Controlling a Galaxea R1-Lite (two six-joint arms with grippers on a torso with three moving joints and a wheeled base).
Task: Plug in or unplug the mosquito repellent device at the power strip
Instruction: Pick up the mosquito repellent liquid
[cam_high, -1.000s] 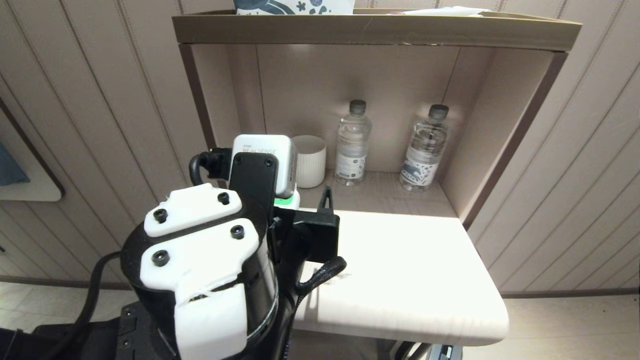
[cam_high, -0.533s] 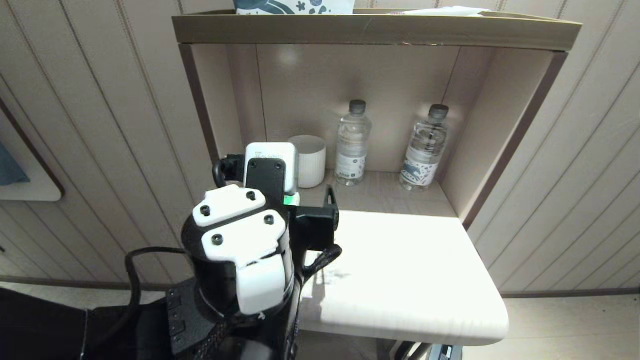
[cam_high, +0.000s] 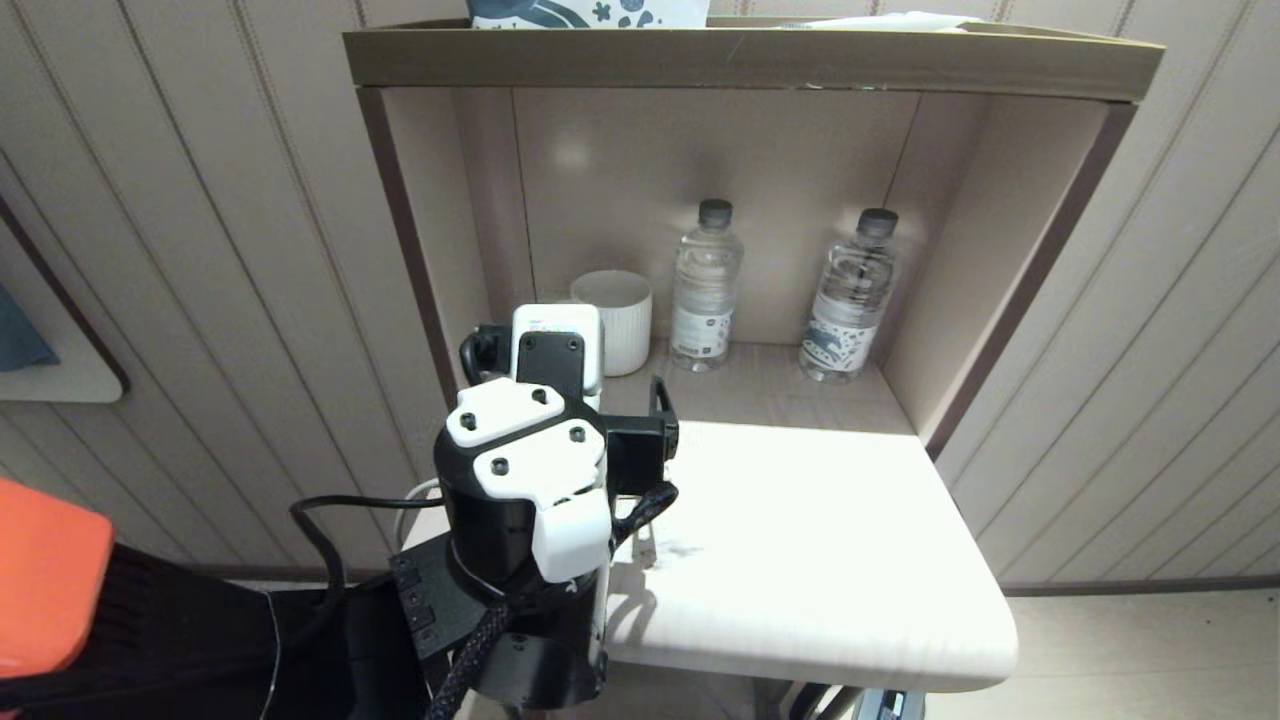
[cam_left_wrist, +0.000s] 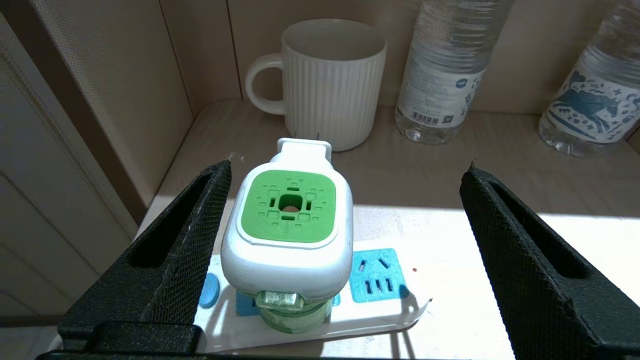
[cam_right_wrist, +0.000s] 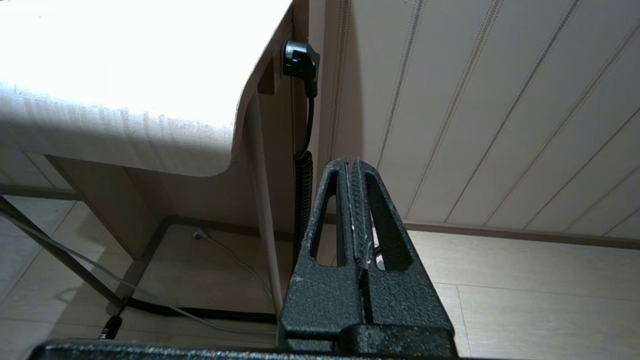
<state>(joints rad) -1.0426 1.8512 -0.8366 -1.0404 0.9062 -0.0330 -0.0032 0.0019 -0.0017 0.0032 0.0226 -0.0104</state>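
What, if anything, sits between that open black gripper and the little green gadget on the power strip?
Nothing visible does. The left gripper is open with the mosquito repellent device between its fingers, standing on the power strip. The mug and water bottles stand farther back, out of the way.

Bright light is falling across the pale tabletop (cam_high: 820, 560), washing out its rounded front edge. Behind it, a beige alcove (cam_high: 720, 190) is sitting under a brown shelf (cam_high: 750, 60). Grooved cream wall panels (cam_high: 200, 250) are running down both sides to a tiled floor (cam_right_wrist: 525, 300), where cables (cam_right_wrist: 165, 305) are trailing.
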